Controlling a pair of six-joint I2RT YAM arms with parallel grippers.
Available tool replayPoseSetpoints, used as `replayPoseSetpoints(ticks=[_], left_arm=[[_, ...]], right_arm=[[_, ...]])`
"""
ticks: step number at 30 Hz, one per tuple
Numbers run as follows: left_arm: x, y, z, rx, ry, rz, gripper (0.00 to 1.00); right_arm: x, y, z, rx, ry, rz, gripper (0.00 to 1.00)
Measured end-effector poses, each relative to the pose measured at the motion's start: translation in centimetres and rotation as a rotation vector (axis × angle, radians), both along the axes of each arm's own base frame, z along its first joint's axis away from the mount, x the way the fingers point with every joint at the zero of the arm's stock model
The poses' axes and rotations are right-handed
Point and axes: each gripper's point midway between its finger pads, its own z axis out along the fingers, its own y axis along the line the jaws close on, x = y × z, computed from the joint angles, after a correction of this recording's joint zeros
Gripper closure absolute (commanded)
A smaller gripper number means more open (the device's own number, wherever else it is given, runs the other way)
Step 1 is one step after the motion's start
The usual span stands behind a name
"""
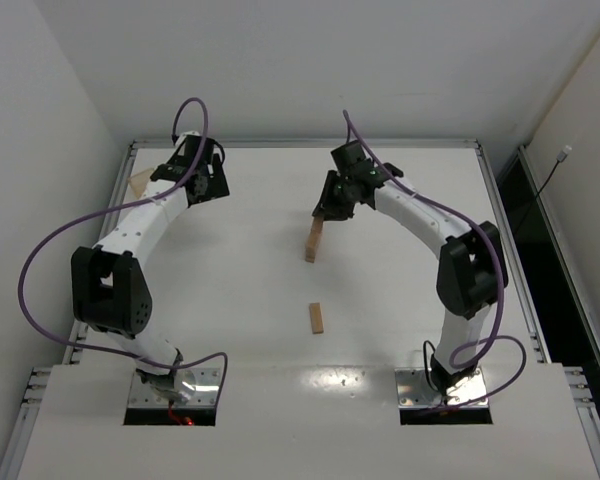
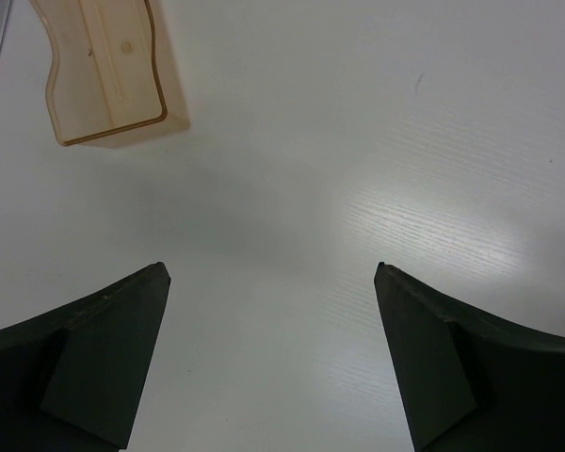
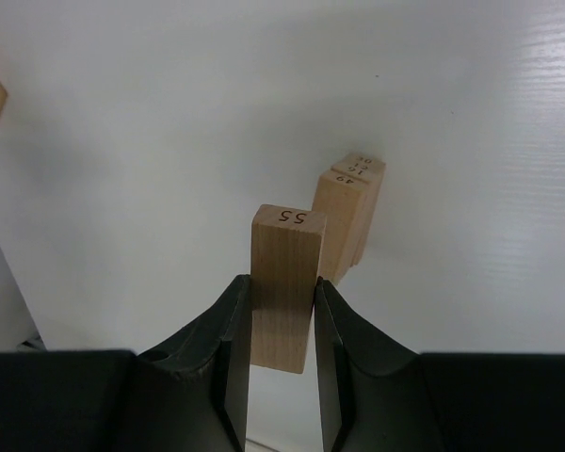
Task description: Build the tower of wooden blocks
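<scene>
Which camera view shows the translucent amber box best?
The left wrist view: the amber box lies at upper left, its rim and inside clear, though cut by the frame edge. The top external view shows only a small tan corner beside the left arm. The right wrist view does not show it.

Logged nearest block (image 3: 287,247) as light tan, straight grain, dark "55" on end face. Found tower (image 3: 347,212) same tan, small dark numerals on top ends. Noted right tool (image 3: 282,285) and left tool (image 2: 271,273) matte black; box (image 2: 108,71) translucent amber; counter (image 2: 358,141) white, faint grain texture; cables (image 1: 40,260) purple.
</scene>
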Motion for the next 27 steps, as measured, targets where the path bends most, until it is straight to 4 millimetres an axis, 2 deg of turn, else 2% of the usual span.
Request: replayPoseSetpoints(ticks=[5,15,27], left_arm=[[0.0,0.0,0.0,0.001,-0.001,0.000,0.11],[0.2,0.0,0.1,-0.002,-0.008,-0.001,0.11],[0.2,-0.1,0.1,-0.003,-0.008,-0.002,0.11]], right_arm=[[0.4,0.6,0.7,0.020,-0.015,-0.004,1.00],[0.1,0.9,0.0,0.019,0.003,0.002,1.00],[-1.3,1.8,-1.2,0.006,0.025,0.034,1.00]])
